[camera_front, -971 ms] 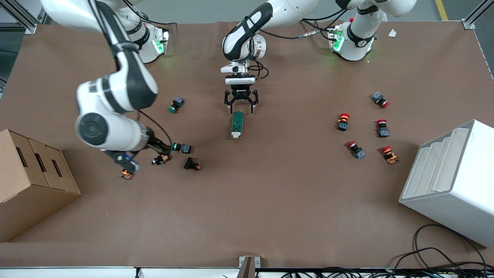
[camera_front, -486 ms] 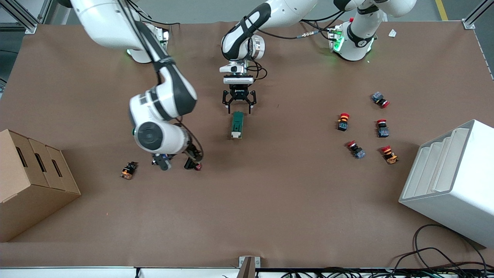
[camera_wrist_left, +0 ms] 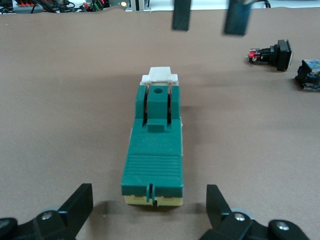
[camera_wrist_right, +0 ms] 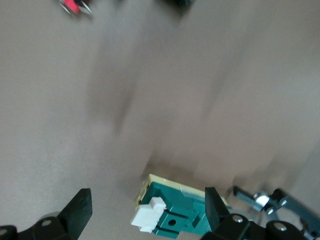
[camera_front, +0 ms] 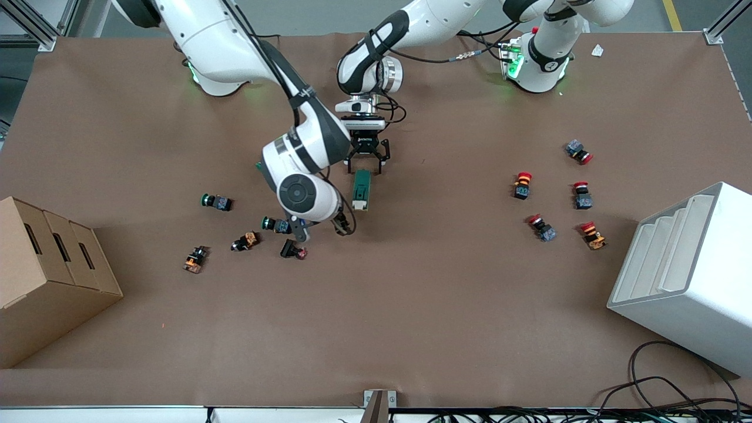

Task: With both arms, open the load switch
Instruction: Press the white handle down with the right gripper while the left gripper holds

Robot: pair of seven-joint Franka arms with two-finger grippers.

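The load switch [camera_front: 361,189], a dark green block on a cream base, lies mid-table with its white lever [camera_front: 358,205] at the end nearer the front camera. My left gripper [camera_front: 365,167] is open at the other end. In the left wrist view the switch [camera_wrist_left: 155,150] lies between its fingers [camera_wrist_left: 80,205], clear of both. My right gripper [camera_front: 321,228] is open over the table beside the lever end. In the right wrist view the white lever [camera_wrist_right: 147,216] and the green body [camera_wrist_right: 182,212] show between that gripper's fingertips [camera_wrist_right: 82,207].
Green-capped push buttons [camera_front: 215,202] [camera_front: 276,224] and others [camera_front: 292,251] lie toward the right arm's end, close to the right gripper. Red-capped buttons [camera_front: 522,185] lie toward the left arm's end. A cardboard box [camera_front: 47,276] and a white rack [camera_front: 687,276] stand at the table's ends.
The right arm has swung from near the cardboard box across the green-capped buttons to the switch's lever end. The left gripper has stayed at the switch's farther end.
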